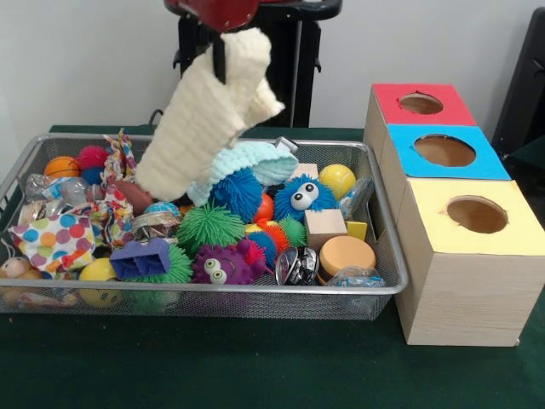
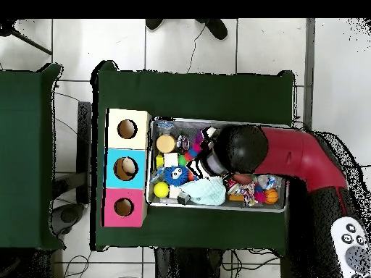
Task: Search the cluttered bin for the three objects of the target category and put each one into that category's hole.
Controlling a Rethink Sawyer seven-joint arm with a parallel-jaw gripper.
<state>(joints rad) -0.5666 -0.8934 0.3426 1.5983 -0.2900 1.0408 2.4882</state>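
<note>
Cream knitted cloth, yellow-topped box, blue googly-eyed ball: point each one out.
cream knitted cloth [image 1: 204,119], front view, middle of the hanging fabric.
yellow-topped box [image 1: 464,290], front view, its wooden front wall.
blue googly-eyed ball [image 1: 298,209], front view, fuzz below the eyes.

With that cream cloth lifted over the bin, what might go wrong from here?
1. The cream knitted cloth hangs long and loose from the gripper, so it may slip free or drag toys out of the wire bin.
2. The round holes, such as the one in the blue box, look small beside the cloth; it may bunch on top.
</note>
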